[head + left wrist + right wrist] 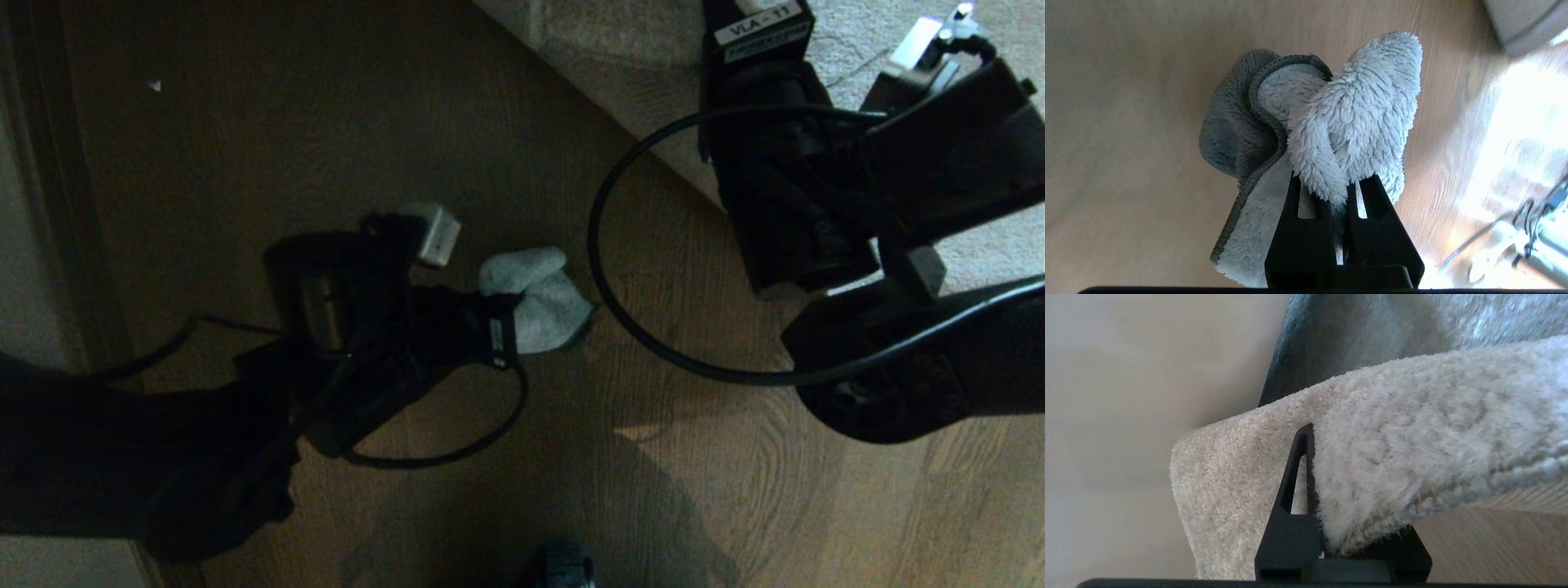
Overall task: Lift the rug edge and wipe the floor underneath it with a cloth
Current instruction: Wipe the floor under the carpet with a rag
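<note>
Soft, floppy rug edge (1392, 457) pinched in right pincer (1331, 522); left pincer (1345, 200) beside it clamps light, limp cloth (1331, 118) by a fold.

- The head view looked steeply down at the floor (245, 122) from above, with both arms in frame.
- The left wrist view sat close behind the left claw (1340, 192), sharing the cloth (1347, 122) with the head view.
- The right wrist view pressed very near the rug edge (1392, 457), also seen overhead.
</note>
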Robot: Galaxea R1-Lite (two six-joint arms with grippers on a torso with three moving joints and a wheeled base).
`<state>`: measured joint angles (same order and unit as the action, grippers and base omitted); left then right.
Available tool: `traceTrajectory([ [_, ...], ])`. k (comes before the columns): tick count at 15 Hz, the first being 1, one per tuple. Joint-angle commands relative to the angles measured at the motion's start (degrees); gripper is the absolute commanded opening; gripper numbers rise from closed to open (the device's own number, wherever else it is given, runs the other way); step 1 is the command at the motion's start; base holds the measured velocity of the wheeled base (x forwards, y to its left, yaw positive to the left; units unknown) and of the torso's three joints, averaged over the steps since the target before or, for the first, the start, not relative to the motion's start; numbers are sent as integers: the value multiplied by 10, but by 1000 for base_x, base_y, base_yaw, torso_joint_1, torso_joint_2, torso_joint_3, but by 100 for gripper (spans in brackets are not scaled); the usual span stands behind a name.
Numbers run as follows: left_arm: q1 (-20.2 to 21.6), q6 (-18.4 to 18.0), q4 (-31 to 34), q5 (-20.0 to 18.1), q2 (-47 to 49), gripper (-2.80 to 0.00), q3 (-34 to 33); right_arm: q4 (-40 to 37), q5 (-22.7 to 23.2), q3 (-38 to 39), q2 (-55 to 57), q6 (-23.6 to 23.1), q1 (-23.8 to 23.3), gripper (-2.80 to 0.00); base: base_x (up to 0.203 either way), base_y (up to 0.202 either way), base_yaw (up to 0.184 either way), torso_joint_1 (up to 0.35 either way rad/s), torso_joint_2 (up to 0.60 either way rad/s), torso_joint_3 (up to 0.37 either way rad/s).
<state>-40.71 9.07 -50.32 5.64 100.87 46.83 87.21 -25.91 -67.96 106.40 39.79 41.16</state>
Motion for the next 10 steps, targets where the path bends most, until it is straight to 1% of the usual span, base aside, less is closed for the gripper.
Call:
traceTrajectory([
  [1,-2,1,-7,2,57,-280,56,27,-2,0,-2,1,-5,-280,0,0,0,0,0,0],
  [3,8,3,-19,3,73,-280,92,27,-2,0,-2,2,-6,-280,0,0,0,0,0,0],
  [4,20,6,-27,3,78,-280,106,27,-2,0,-2,2,-6,-280,0,0,0,0,0,0],
  [10,120,9,-70,3,72,-280,120,27,-2,0,-7,2,-5,-280,0,0,0,0,0,0],
])
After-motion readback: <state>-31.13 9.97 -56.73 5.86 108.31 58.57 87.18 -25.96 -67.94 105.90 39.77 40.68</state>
